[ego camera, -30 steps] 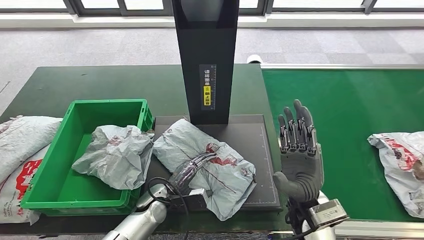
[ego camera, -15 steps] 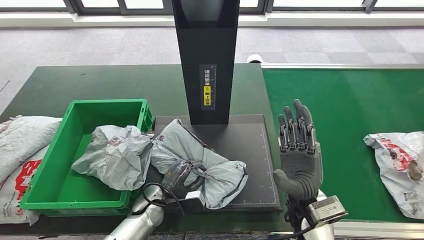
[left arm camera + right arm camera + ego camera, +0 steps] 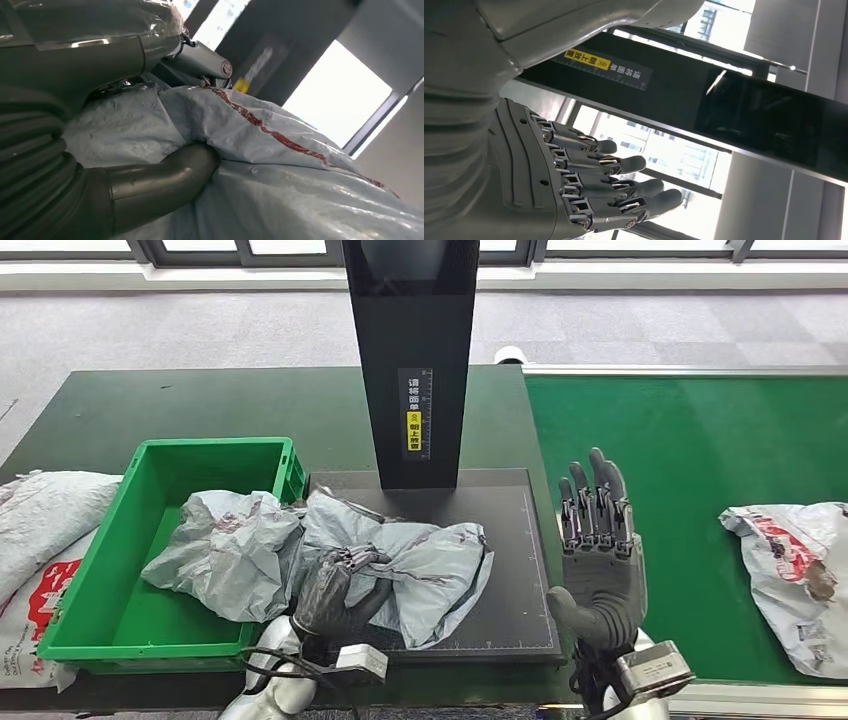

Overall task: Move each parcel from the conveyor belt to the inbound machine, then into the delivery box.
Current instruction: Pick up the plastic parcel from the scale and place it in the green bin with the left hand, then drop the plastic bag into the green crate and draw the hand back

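A grey plastic parcel (image 3: 420, 565) with red print lies crumpled on the black inbound machine's platform (image 3: 505, 530), under its black column (image 3: 412, 360). My left hand (image 3: 335, 592) grips this parcel at its near left edge; the left wrist view shows the thumb (image 3: 160, 182) pressed into the parcel's (image 3: 280, 165) folds. My right hand (image 3: 598, 540) is held upright and open beside the platform's right edge, fingers straight (image 3: 614, 180), holding nothing. Another grey parcel (image 3: 225, 550) lies in the green delivery box (image 3: 105, 570). One more parcel (image 3: 790, 565) lies on the green conveyor belt (image 3: 690, 460) at the right.
Two white parcels (image 3: 35, 540) lie on the dark green table (image 3: 200, 405) left of the box. The machine's column stands tall over the middle of the platform. The conveyor's metal rail (image 3: 700, 372) runs along its far side.
My left hand has closed on the parcel and bunched it up, dragging it left toward the green box. The conveyor parcel has shifted slightly left. My right hand has stayed put.
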Controlling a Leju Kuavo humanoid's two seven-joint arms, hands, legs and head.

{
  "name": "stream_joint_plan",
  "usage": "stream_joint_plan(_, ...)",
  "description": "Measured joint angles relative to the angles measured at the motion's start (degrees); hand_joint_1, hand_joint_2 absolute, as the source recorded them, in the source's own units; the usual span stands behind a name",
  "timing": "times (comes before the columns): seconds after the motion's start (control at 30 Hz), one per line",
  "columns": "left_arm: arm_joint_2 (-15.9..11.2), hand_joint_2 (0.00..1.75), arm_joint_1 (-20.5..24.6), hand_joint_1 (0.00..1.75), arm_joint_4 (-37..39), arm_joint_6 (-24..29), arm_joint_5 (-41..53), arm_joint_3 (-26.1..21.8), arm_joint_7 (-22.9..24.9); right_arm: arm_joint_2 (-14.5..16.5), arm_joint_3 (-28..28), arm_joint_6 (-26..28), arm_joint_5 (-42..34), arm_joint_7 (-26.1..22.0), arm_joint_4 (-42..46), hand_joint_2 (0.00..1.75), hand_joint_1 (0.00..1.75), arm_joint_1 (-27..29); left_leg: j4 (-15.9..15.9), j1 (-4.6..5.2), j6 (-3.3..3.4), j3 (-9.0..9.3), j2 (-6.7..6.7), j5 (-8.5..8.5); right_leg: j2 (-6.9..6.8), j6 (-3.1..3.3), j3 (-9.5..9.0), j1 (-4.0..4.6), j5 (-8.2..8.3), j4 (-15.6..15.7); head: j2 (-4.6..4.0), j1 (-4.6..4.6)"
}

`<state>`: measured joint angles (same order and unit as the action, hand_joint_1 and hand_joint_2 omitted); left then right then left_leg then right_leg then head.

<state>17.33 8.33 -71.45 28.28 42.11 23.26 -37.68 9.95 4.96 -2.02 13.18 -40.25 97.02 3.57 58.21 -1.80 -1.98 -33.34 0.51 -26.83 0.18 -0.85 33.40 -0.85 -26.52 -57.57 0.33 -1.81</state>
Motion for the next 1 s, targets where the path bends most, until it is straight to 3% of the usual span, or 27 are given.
stream_joint_plan(0.13,-0.8,1.75,-2.8,1.75,-8.4,1.9,-1.5,-0.1,-1.0,0.0,0.0,0.3,0.1,0.0,0.5,1.75,0.0,0.5,0.0,0.0,0.0,-0.01,-0.03,-0.01,0.03,0.0,0.02,0.0,0.0,0.0,0.0,0.0)
stream_joint_plan(0.33,-2.2,1.75,-7.2,1.75,-23.6,11.1,-2.5,-0.6,-2.3,0.0,0.0,0.5,0.2,0.0,1.0,1.75,0.0,1.2,0.0,0.0,-0.01,0.0,-0.07,0.0,0.04,0.0,0.01,0.0,0.0,0.0,0.0,0.0)
stream_joint_plan(0.5,-2.2,1.75,-10.3,1.75,-36.1,11.7,-2.8,-3.2,-2.5,0.0,0.0,1.0,0.2,0.0,1.1,1.75,0.0,1.4,0.0,0.0,-0.01,0.01,-0.08,-0.01,0.05,-0.01,0.02,0.0,-0.01,0.0,0.01,-0.02)
stream_joint_plan(0.67,-0.9,1.75,-11.3,1.75,-43.1,11.7,-6.9,-7.7,-2.4,0.0,0.0,1.6,0.2,0.0,1.1,1.75,0.0,1.3,0.0,0.0,-0.02,0.02,-0.09,-0.01,0.04,-0.01,-0.01,0.0,-0.02,0.0,0.0,-0.02)
stream_joint_plan(0.8,-0.2,1.75,-10.7,1.75,-41.8,11.7,-9.0,-13.2,-1.7,0.0,0.1,2.1,0.4,0.0,1.1,1.75,0.0,0.7,0.0,0.0,-0.01,0.07,-0.07,0.0,0.02,-0.01,-0.02,0.0,-0.02,0.0,0.01,-0.02)
stream_joint_plan(1.0,-0.8,1.75,-3.6,1.75,-23.6,8.4,-5.8,-21.0,9.2,0.0,1.1,2.0,1.4,0.0,1.1,1.75,0.0,0.4,0.0,-0.01,-0.1,0.09,-0.04,0.13,0.0,0.06,-0.03,0.01,0.07,0.0,0.01,-0.01)
